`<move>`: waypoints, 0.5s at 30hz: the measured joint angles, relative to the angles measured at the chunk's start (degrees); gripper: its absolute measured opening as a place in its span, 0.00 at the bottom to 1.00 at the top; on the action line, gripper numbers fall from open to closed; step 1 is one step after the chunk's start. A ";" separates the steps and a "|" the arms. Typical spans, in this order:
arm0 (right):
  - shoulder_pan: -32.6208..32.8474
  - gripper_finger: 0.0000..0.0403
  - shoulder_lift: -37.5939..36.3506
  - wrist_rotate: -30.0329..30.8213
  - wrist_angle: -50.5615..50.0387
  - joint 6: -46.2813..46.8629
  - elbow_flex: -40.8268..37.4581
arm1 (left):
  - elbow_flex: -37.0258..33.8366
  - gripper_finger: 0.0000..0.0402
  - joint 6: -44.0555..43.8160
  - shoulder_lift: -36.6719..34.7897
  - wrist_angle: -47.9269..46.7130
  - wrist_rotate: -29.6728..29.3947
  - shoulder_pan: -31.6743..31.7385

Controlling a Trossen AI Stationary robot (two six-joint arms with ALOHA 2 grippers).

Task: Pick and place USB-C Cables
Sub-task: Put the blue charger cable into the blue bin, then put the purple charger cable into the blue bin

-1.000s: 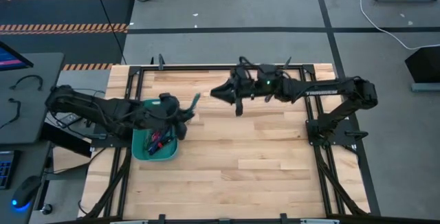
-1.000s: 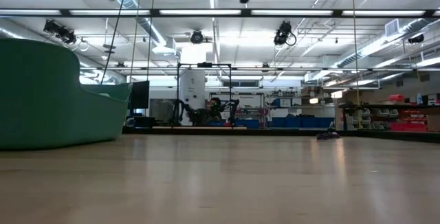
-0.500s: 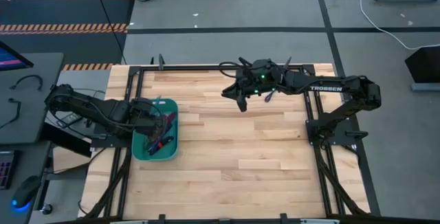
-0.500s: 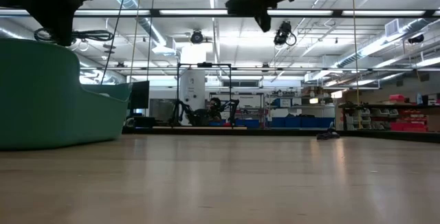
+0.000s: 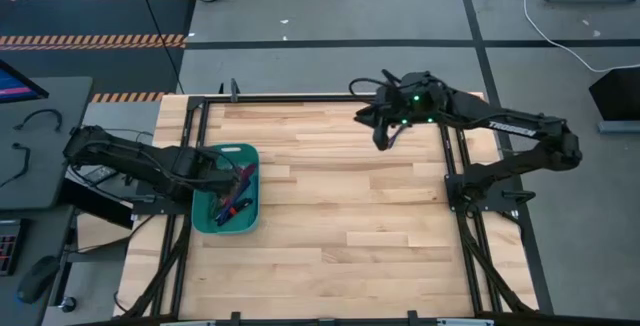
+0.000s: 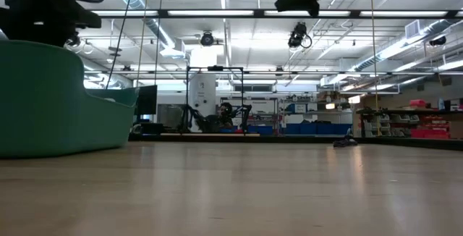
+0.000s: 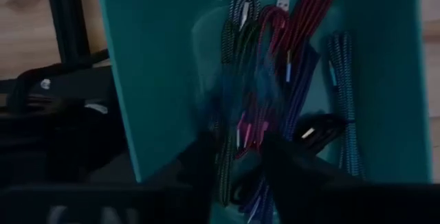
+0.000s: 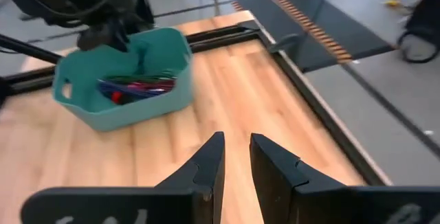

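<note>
Several coiled USB-C cables (image 7: 275, 80) in red, purple, blue and black-green lie bundled on the floor of the teal tray (image 5: 225, 224), which stands near the table's left edge. The cables also show in the high view (image 5: 232, 206) and the right wrist view (image 8: 137, 85). My left gripper (image 7: 240, 165) hangs open above the tray's far half, holding nothing. My right gripper (image 8: 237, 162) is in the air over the table's far right, where a purple cable lies on the wood. It is narrowly open and has nothing between its fingers.
Black frame rails (image 5: 448, 156) run along the table's edges. A small dark thing (image 6: 346, 142) lies far off at table height in the low view; I cannot tell what it is. Bare wood (image 5: 350, 226) stretches between the tray and the right arm.
My left gripper has moved from just right of the tray toward the table's left edge and now hangs over the tray. The teal strand seen at it a second ago no longer shows there. My right gripper has swung from the table's far middle toward the right edge.
</note>
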 joint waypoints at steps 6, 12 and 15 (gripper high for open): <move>-2.54 0.19 -1.18 1.31 -6.04 -2.98 0.00 | 0.11 0.55 0.08 -2.16 -0.96 2.38 1.33; -6.78 0.19 1.71 0.70 -10.43 -4.15 -4.51 | 0.11 0.63 -0.71 -5.75 2.32 3.30 1.61; -10.13 0.19 3.82 0.67 -10.14 0.05 -9.08 | 0.11 0.62 -0.55 -6.47 9.10 -0.28 1.50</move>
